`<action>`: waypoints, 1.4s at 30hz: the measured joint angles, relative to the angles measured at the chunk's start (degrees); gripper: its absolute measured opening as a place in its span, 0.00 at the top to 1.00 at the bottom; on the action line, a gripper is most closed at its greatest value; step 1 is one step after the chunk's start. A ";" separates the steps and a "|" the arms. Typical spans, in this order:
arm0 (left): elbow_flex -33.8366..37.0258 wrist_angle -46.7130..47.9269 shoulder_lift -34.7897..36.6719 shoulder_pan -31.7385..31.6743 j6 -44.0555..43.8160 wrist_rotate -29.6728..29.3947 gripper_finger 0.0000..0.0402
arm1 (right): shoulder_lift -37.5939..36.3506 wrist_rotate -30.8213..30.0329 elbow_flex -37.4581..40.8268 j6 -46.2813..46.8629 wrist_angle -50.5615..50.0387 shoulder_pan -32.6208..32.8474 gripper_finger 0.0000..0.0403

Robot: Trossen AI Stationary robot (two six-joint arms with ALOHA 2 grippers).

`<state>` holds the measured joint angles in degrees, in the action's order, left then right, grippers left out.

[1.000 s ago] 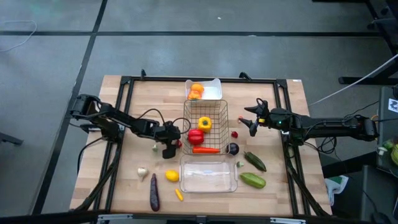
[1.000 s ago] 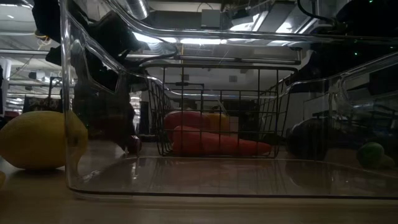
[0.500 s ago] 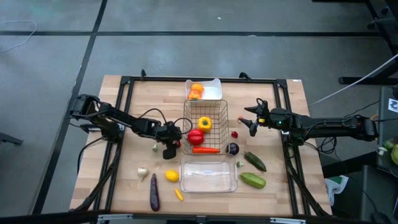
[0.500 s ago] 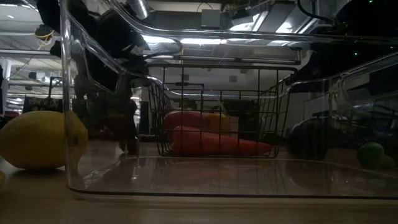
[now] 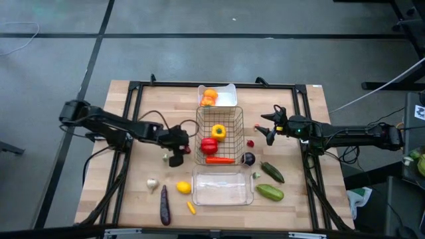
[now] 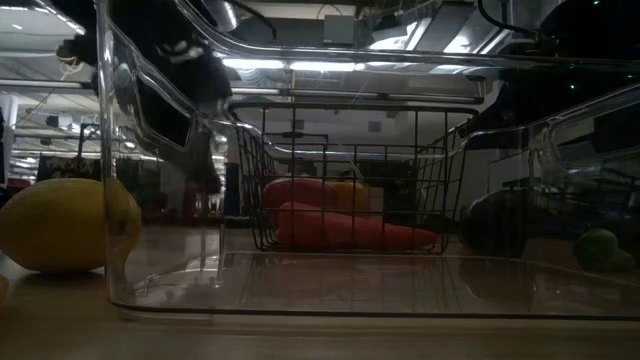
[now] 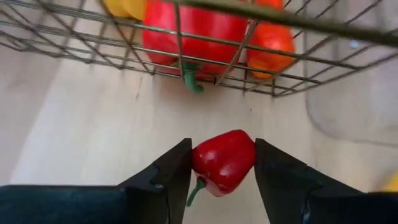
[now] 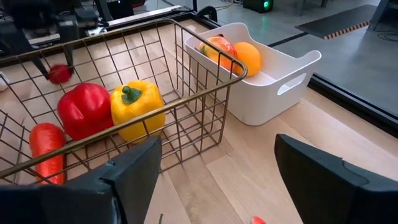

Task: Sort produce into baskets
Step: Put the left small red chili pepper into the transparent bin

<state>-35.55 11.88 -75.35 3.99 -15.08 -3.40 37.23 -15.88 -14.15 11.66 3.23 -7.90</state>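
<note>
While the square wire basket (image 5: 219, 136) fills mid-frame holding glossy peppers and a carrot, the left gripper (image 7: 219, 163), just left of it, pinches a small shiny red pepper (image 7: 224, 160); the right gripper (image 5: 268, 129) hangs spread, holding nothing.

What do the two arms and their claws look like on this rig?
Both are slim, dark, jointed arms with black cables looping along them. The left claw has two broad, matte black fingers with flat inner faces. The right claw has the same wide dark fingers, and a small green light glows on the right arm.
</note>
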 joint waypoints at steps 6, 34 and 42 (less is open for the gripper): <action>0.00 2.33 10.96 0.00 -2.60 0.00 0.61 | 0.02 0.00 0.00 -0.02 -0.08 0.00 0.23; -0.02 -33.21 -3.12 17.38 -12.16 0.08 0.61 | 0.01 0.02 0.00 0.00 -0.30 0.00 0.23; -0.02 -35.04 -7.35 17.79 -12.21 0.02 0.61 | 0.00 0.02 0.00 0.00 -0.31 0.00 0.23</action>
<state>-35.57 -23.16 -82.70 21.78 -27.29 -3.38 37.23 -15.86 -14.15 11.66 2.92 -7.90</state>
